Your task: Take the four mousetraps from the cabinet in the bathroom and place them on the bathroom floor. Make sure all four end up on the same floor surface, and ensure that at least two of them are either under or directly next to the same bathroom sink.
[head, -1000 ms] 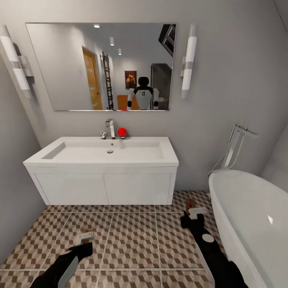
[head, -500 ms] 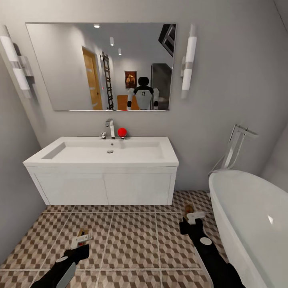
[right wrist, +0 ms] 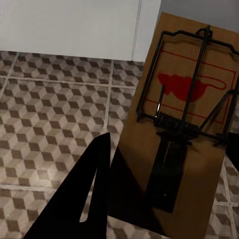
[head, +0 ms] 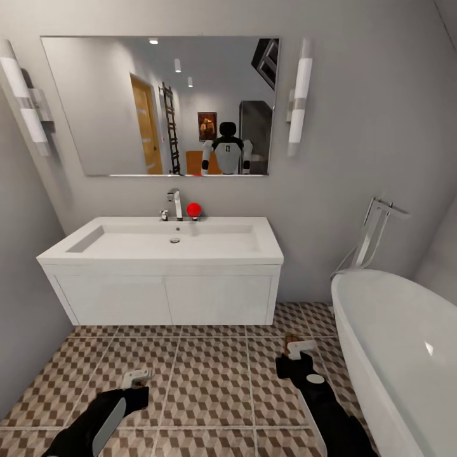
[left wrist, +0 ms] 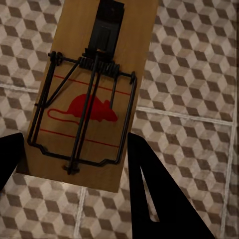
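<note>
Each gripper is shut on one mousetrap, a brown board with a black wire spring and a red mouse print. In the left wrist view the mousetrap (left wrist: 94, 94) sits between my left gripper's (left wrist: 74, 137) dark fingers, above the cube-pattern bathroom floor (left wrist: 194, 64). In the right wrist view the other mousetrap (right wrist: 184, 124) is held by my right gripper (right wrist: 167, 144) near the white drawer unit. In the head view the left gripper (head: 136, 377) and right gripper (head: 297, 348) hang low over the bathroom floor (head: 209, 381), in front of the bathroom sink (head: 158, 257).
A white bathtub (head: 393, 343) stands close on the right of my right arm. Grey walls close the room on the left and behind the sink. A chrome tap (head: 174, 204) and a red ball (head: 193, 209) sit on the basin's back edge under a mirror (head: 158, 101).
My right gripper has drifted left and back toward me with its mousetrap. The left gripper has shifted only slightly, and its trap no longer shows in the head view.
</note>
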